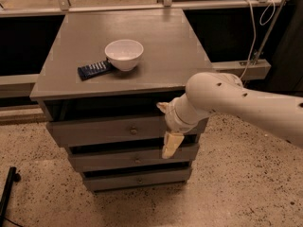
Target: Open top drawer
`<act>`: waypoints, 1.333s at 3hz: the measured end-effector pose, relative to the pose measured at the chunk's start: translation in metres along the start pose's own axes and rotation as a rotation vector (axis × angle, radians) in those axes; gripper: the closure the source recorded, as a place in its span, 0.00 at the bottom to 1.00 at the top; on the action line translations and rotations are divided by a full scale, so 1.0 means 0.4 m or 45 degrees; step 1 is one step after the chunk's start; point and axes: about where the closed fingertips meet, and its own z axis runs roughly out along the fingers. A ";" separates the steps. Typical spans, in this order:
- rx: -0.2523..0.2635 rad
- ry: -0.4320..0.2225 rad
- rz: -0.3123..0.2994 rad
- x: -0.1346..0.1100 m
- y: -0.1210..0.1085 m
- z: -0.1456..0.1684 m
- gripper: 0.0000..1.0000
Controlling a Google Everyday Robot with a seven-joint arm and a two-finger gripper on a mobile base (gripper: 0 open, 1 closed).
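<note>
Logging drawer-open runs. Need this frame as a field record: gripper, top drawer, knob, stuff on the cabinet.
gripper: in front of the top drawer's right part, jaws open, one finger high, one low
top drawer: front in view, dark gap above it; how far out, cannot tell
knob: centre of the front, left of the gripper, not held
cabinet top: white bowl; dark flat item at the bowl's left
</note>
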 end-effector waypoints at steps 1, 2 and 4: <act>-0.011 0.117 0.022 0.043 -0.017 0.046 0.00; 0.024 0.222 0.062 0.079 -0.047 0.081 0.00; 0.047 0.258 0.093 0.115 -0.096 0.103 0.04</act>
